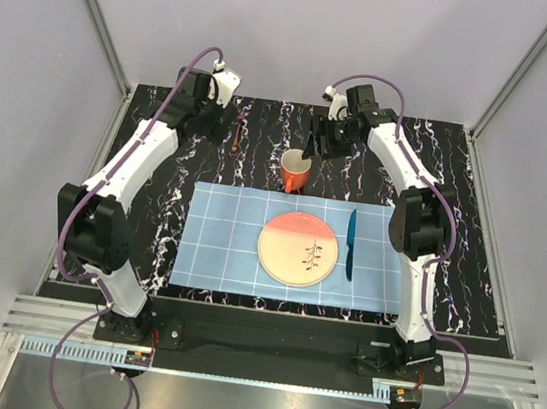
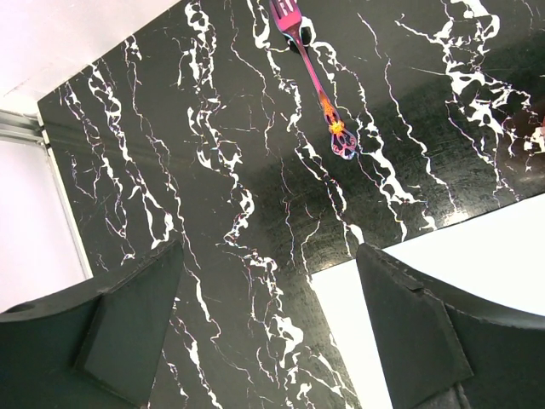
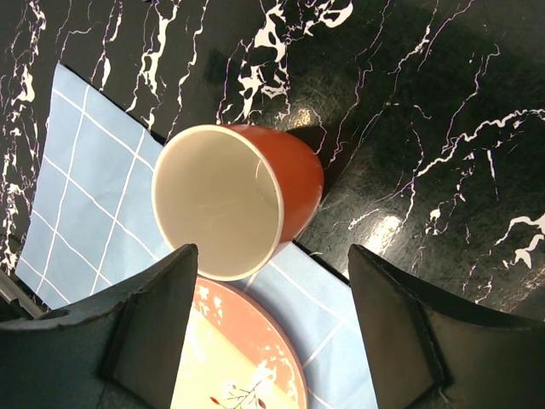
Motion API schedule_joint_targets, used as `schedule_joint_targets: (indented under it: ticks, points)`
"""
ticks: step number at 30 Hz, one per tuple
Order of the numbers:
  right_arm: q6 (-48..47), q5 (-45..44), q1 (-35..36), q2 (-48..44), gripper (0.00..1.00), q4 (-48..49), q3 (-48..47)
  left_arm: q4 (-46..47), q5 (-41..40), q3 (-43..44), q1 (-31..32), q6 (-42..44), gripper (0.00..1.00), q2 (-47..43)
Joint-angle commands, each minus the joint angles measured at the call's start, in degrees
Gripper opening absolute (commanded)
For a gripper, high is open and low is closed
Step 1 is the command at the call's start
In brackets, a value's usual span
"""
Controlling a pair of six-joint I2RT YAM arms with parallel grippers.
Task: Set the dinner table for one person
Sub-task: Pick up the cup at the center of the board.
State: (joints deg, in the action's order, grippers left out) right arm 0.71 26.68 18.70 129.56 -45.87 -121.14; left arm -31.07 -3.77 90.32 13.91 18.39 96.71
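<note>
The dinner table [image 1: 469, 250] fills the floor of the cell in front of both arms. It is a hard, stiff, glossy slab, so you do not take hold of it; you only place things on it. Expect that smooth pieces slide on this surface if you push them.

The left gripper [image 2: 268, 264] hangs over the far left part with its fingers spread wide and nothing between them. Ahead of it lies the fork [image 2: 313, 77], thin, light and flat on the top. I think the best place to pinch it is across the narrow handle.

The right gripper [image 3: 271, 260] is also open and holds nothing. The cup [image 3: 226, 200] stands just ahead of it at the far edge of the mat [image 1: 219, 238]. The cup looks rigid, smooth and breakable, so grip it gently across the wall or over the rim.

The plate [image 1: 298, 251] and the knife [image 1: 351, 243] lie on the mat.

The fork's tines are cut off in the left wrist view. The cup's foot rests not on the mat but just beside it.
</note>
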Motion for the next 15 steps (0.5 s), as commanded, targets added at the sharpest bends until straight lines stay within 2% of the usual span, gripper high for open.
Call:
schedule_joint_targets:
  ticks: [1, 15]
  points:
    - [0.17, 0.92, 0.11, -1.5, 0.77, 0.25, -0.24, 2.33, -0.45, 2.48, -0.2, -0.02, 0.89, -1.17]
    - [-0.45, 1.01, 0.72, 0.26, 0.74, 0.52, 1.61, 1.54, 0.61, 4.68, -0.11, -0.46, 0.9, -0.47]
